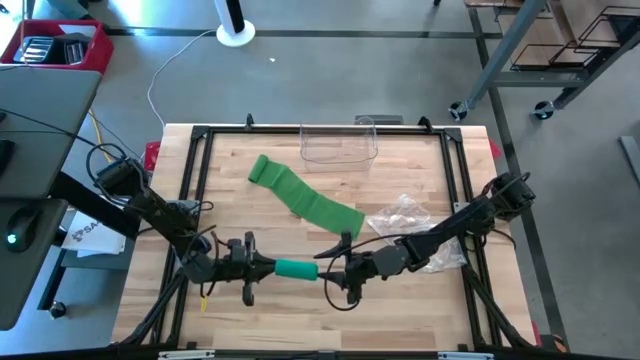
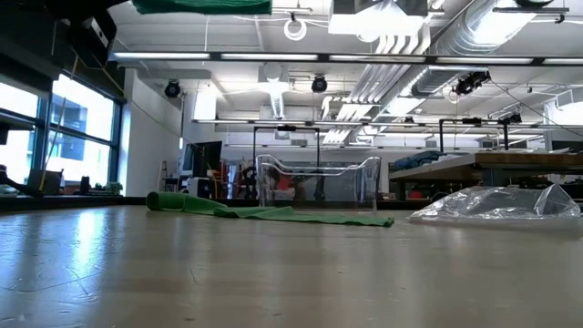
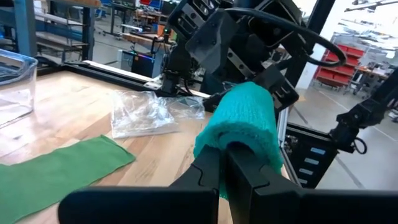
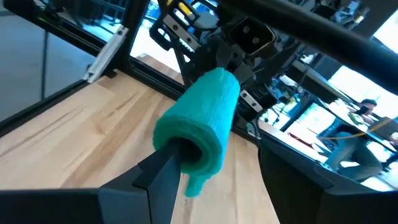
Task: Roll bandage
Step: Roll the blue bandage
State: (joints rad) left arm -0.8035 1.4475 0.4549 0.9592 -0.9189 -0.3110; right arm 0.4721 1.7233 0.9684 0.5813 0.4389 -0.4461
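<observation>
A teal bandage roll (image 1: pixel 296 268) hangs level above the table's near middle, between my two grippers. My left gripper (image 1: pixel 268 268) is shut at the roll's left end, and my right gripper (image 1: pixel 327 270) stands open at its right end. A second, darker green bandage (image 1: pixel 305 198) lies unrolled flat on the wood. Its far left end (image 2: pixel 164 200) is curled into a small roll. My left gripper comes level from the table's left, along the roll. Its shut fingers (image 3: pixel 214 171) go into the roll's left end (image 3: pixel 239 134), which sits around their tips. The roll hides whether a layer lies between them. The roll is clear of the table. My right gripper comes level from the table's right, along the roll. One finger (image 4: pixel 163 167) reaches into the roll's hollow right end (image 4: pixel 194 149). The other finger (image 4: pixel 292 177) stands outside, apart from the roll's wall.
A clear plastic container (image 1: pixel 340 145) stands at the far middle of the table. A crumpled clear plastic bag (image 1: pixel 410 222) lies right of the green strip, under my right arm. A black frame (image 1: pixel 190 200) runs around the wooden top. Bare wood lies at the near left.
</observation>
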